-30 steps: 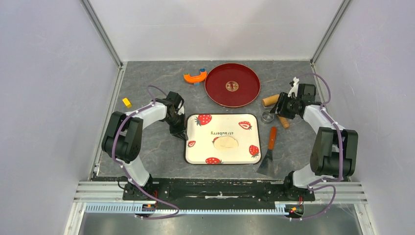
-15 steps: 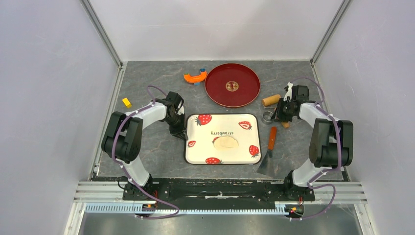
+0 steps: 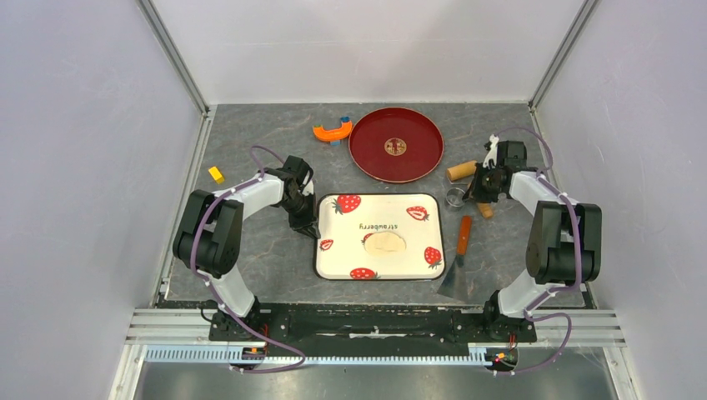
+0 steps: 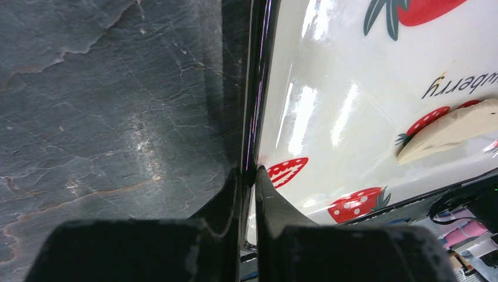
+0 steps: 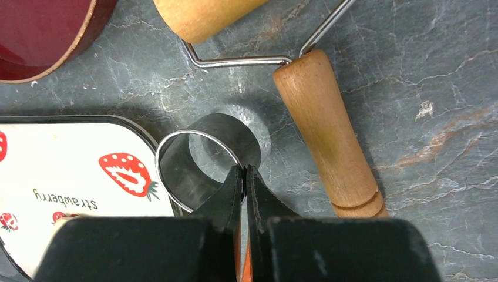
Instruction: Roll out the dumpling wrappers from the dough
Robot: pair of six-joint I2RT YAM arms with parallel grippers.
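The left gripper (image 4: 251,173) pinches the tray (image 3: 417,242) by its left rim; the dough (image 3: 385,242) lies on it to the gripper's right, a flat oval with its long axis running left to right. The right wrist view shows the right gripper (image 5: 244,170) clamped on the wall of the ring (image 5: 194,176).

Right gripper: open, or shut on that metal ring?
Shut on it: the right gripper pinches the metal ring by its wall, no gap showing.

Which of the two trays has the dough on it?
The white rectangular tray printed with strawberries: the flattened pale dough lies on it. The other, the round red tray, lies farther from the arms.
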